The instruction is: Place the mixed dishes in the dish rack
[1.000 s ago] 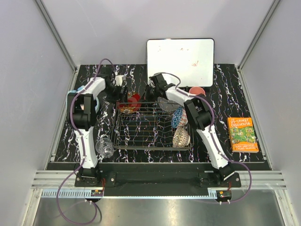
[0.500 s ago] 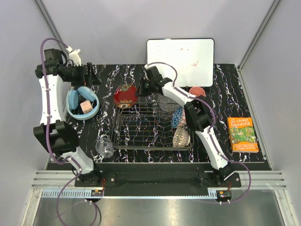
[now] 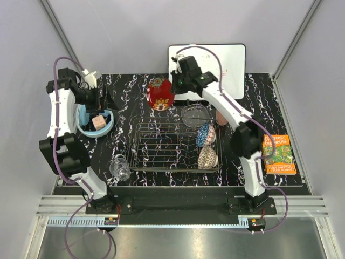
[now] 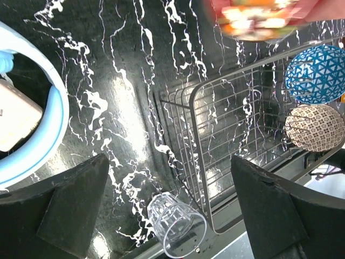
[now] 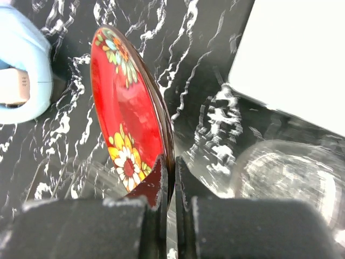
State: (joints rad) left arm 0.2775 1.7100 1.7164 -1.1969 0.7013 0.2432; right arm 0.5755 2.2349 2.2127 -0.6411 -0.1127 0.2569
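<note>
Right gripper [image 5: 168, 172] is clamped tight on the rim of the red lacquer bowl [image 3: 160, 93], which hangs on edge and well off the worktop [image 3: 259, 108], its painted flowers facing the wrist camera.

In the top view the bowl sits just above the upper left corner of the dish rack [image 3: 156, 151]. So the rack lies down-frame from the bowl, and its free wires are the whole left and middle part. The bowl's long side runs up and down the frame, and I judge it needs to come down-frame and drop between the prongs. The right arm is on the job.

The left gripper [image 3: 103, 98] is out at the upper left with its fingers spread wide and nothing between them. It's near a light-blue dish [image 3: 82, 120] with a small cube [image 3: 98, 122] in it.

Now the count:
- **Bowls:** four. One is in the air. Three are on the rack's right side: the clear glass bowl [image 3: 195, 115], the blue patterned bowl [image 3: 205, 135] and the beige lattice-patterned bowl [image 3: 207, 157].
- **Pink plastic cup:** one [image 3: 221, 117], half hidden behind the right arm, outside the rack.
- **Small clear glass:** one [image 3: 119, 167], lying on the worktop just left of the rack's lower left corner.
- **Rack:** one.
- **Others:** one white board [image 3: 215, 62] and one book [image 3: 278, 154], at the far right.
</note>
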